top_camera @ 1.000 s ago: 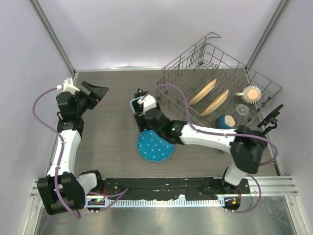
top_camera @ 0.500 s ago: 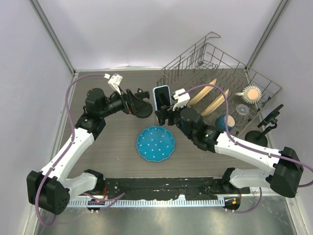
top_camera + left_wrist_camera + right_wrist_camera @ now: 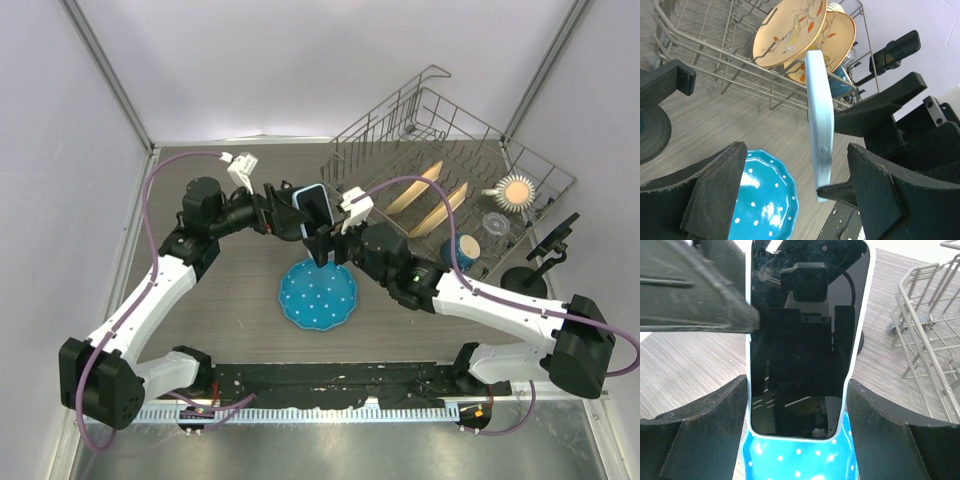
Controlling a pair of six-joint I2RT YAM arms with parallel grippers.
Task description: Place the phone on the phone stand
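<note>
The phone, black screen in a light blue case, is held on end above the table. My right gripper is shut on its lower end, with its fingers pressed on both side edges in the right wrist view, gripper. My left gripper is open. In the left wrist view its jaws stand wide on either side of the phone's edge without touching it. A black stand with a round base stands just beyond the phone. In the top view my left gripper hides most of it.
A blue dotted plate lies on the table below the phone. A wire dish rack at the back right holds two plates, a cup and a ribbed white mug. Another black stand is at the rack's right side.
My left arm has swung in from the far left and now straddles the phone. My right gripper has carried the phone up, then slightly left toward it.
</note>
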